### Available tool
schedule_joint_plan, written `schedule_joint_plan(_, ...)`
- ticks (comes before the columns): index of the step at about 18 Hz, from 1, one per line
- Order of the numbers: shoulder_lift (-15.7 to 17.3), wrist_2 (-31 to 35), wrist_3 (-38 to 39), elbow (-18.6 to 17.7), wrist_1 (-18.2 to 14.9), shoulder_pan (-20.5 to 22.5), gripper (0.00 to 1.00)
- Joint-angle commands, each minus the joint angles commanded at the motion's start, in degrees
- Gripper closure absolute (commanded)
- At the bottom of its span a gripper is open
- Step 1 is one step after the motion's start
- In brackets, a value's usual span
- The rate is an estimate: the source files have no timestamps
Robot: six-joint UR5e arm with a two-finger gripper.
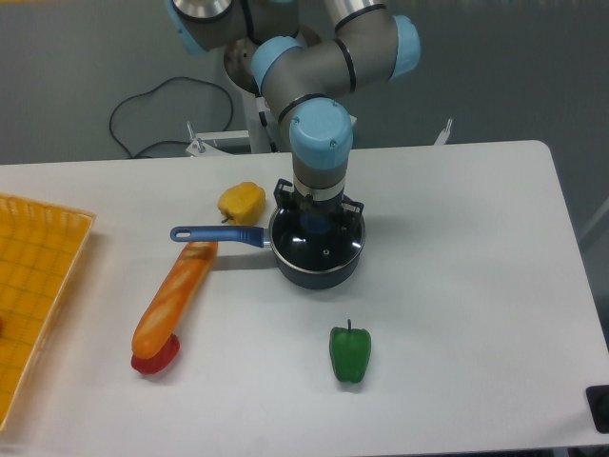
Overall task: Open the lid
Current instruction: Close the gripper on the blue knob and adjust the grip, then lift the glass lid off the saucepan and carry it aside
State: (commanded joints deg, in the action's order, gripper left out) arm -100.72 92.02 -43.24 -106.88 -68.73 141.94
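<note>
You have the hand [319, 225] directly above the lid [318, 245], which sits on the saucepan [316, 268] on the surface [457, 286], its blue knob [318, 227] right beneath the fingers; whether they grip it I cannot tell.

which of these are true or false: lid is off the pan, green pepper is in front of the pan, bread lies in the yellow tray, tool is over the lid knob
1. The lid is off the saucepan: false, it sits on it.
2. The green pepper is in front of the saucepan: true.
3. The bread lies in the yellow tray: false, it lies on the table.
4. The tool is over the lid's knob: true.
</note>
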Motion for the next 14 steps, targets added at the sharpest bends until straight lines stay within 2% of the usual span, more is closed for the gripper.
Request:
schedule_joint_plan(4, -0.1, 0.0, -0.1, 1.2, -1.4, 0.0, 0.46)
schedule_joint_plan(8, -0.3, -0.2, -0.2, 4.5, -5.0, 0.1, 0.46)
schedule_joint_plan(11, -0.4, -0.3, -0.8, 6.8, -5.9, 0.1, 0.46)
schedule_joint_plan(14, -0.6, -0.3, -4.6, 9.6, -6.2, -0.7, 0.47)
